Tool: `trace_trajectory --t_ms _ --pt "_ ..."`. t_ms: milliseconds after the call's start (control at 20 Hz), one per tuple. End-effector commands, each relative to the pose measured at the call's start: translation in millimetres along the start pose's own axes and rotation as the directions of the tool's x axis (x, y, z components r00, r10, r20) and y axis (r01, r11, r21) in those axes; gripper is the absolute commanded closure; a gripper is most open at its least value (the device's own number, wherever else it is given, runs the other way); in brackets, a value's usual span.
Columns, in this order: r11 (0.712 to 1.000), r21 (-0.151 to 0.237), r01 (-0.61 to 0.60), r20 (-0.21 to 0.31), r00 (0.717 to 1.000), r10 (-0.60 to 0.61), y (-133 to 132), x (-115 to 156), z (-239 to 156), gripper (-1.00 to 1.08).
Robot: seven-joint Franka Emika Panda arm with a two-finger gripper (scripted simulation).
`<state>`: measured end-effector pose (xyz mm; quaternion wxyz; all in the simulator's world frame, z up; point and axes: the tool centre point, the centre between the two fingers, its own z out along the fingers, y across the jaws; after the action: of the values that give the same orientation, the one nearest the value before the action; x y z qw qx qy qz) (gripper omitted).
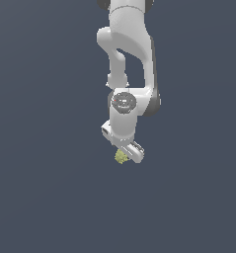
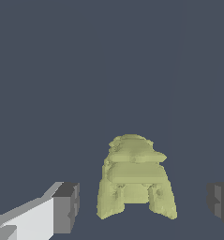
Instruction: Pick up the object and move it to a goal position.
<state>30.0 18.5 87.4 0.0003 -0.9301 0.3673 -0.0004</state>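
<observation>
The object (image 2: 134, 178) is a small lumpy yellow-green chunk. In the wrist view it stands between my two dark finger pads (image 2: 66, 206), with a gap on each side, so the pads do not touch it. My gripper (image 2: 141, 206) is open around it. In the exterior view the object (image 1: 121, 157) peeks out just under the white gripper (image 1: 127, 154), at the exterior view's left of the hand, below the white arm (image 1: 132, 59). The fingertips are mostly hidden there by the hand.
Only a plain dark grey-blue surface (image 1: 50, 197) shows around the arm and the object. No other objects, containers or edges are in view.
</observation>
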Motion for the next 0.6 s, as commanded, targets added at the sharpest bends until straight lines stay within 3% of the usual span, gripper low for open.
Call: trace_trajectory --t_ms 0,550 --pt "1.0 -0.001 -0.001 0.001 1.0 0.001 0.3 -0.4 7.0 -0.92" --pt "1.0 -0.001 -0.005 0.001 1.0 0.005 0.5 -0.1 47.4 -0.92"
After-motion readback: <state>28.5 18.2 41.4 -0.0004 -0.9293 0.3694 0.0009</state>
